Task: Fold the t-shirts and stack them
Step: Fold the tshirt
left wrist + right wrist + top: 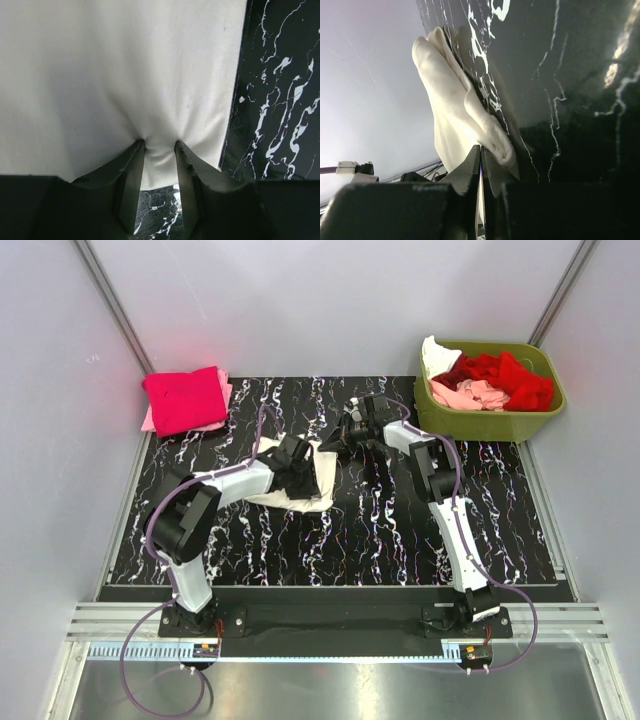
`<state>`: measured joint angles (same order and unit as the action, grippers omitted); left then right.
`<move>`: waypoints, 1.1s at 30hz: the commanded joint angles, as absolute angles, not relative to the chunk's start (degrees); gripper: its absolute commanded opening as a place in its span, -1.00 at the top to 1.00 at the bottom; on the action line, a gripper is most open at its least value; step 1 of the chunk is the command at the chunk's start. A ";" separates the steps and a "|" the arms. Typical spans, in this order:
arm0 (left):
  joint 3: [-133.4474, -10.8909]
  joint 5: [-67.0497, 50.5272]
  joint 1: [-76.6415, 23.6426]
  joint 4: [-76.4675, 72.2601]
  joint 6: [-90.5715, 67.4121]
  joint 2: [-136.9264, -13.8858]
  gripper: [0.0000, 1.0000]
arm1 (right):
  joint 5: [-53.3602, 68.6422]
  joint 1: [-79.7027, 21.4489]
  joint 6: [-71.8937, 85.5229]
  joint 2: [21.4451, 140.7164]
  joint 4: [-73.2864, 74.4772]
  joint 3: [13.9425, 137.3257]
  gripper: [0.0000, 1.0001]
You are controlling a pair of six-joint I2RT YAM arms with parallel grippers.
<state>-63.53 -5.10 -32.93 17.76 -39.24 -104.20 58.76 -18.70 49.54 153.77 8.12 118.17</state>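
Olive-green bin (487, 423) sits at the far right corner of the black marbled surface (380, 530), holding three loose, unfolded tees. A white t-shirt (437, 357) is bunched at the bin's left end and sticks up over the rim. A pale pink t-shirt (468, 395) is crumpled along the bin's near side. A red t-shirt (510, 378) is heaped across the middle and right end. All three lie touching each other in one tangle, nothing spilling past the walls. Far to the left of the bin, at the opposite far corner of the surface, a folded magenta t-shirt (185, 398) lies on top of a folded pink t-shirt (150, 422), whose edges peek out beneath it. The cream-white t-shirt (125, 75) is out of the bin, lying on the surface to the bin's left and a bit nearer the arms, partly folded, mostly hidden under the left arm in the top view. Left fingers (134, 165) are closed in on a pinch of its cream cloth, with a puckered fold bunched between them and wrinkles fanning out. Right fingers (472, 165), just left of the bin, are clamped nearly together on an edge of the same tee, its rolled edge bulging beside the tips.
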 commanded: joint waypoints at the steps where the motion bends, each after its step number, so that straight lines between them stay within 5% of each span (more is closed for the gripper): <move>1: -58.54 -3.69 -35.07 20.56 -40.25 -106.88 0.24 | 56.25 -17.84 52.47 154.78 10.19 117.68 0.85; 5: -61.94 -0.89 -36.12 26.70 -39.47 -100.92 0.17 | 57.21 -17.93 51.51 154.43 10.28 118.47 0.63; 8: -68.08 2.36 -36.30 33.38 -37.28 -96.52 -0.17 | 58.09 -17.93 49.83 151.54 12.04 118.74 0.08; 11: -74.94 4.74 -36.21 39.01 -34.12 -94.84 -0.24 | 58.62 -17.93 50.36 147.15 12.04 118.74 -0.26; 15: -80.07 7.64 -34.72 44.03 -31.73 -94.57 -0.24 | 58.45 -18.02 49.23 139.94 13.62 115.50 -0.36; 21: -72.96 1.96 -27.35 39.03 -31.73 -89.13 -0.09 | 54.85 -21.00 45.98 125.54 14.06 95.56 -0.16; 25: -68.04 -2.36 -24.70 32.46 -31.46 -88.94 -0.01 | 54.05 -25.04 45.53 122.43 13.10 86.86 0.18; 29: -63.12 -7.28 -23.47 26.47 -31.82 -91.84 0.04 | 56.24 -25.84 46.06 126.98 12.12 84.90 0.31; 33: -59.25 -9.06 -22.06 23.47 -31.99 -95.27 0.13 | 52.92 -25.93 33.53 134.11 30.63 90.87 0.44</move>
